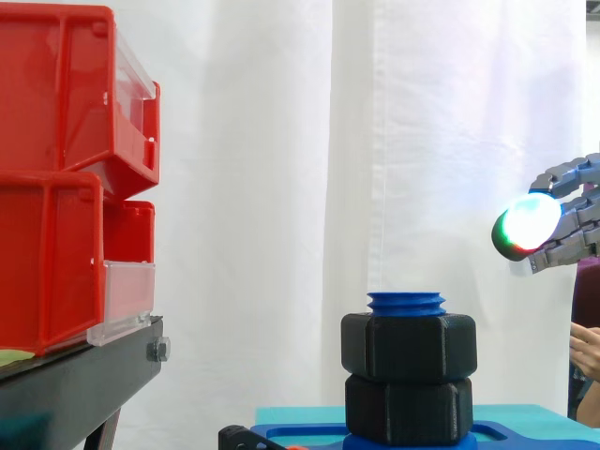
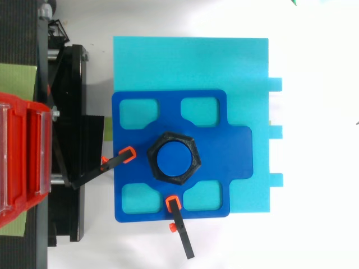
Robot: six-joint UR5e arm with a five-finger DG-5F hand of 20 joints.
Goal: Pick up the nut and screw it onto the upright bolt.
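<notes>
I see upright blue bolt (image 1: 406, 302), threaded top showing, upper black nut (image 1: 409, 347) threaded on it, sitting on lower black nut (image 1: 409, 410)

Lab setup with white curtain (image 1: 281, 187), red bins (image 1: 56, 178).

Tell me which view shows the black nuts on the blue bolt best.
The side view: the upper nut sits on the lower nut, with the bolt thread showing above. The top view shows the upper nut as a hexagon around the bolt's round top, covering the lower nut.
</notes>
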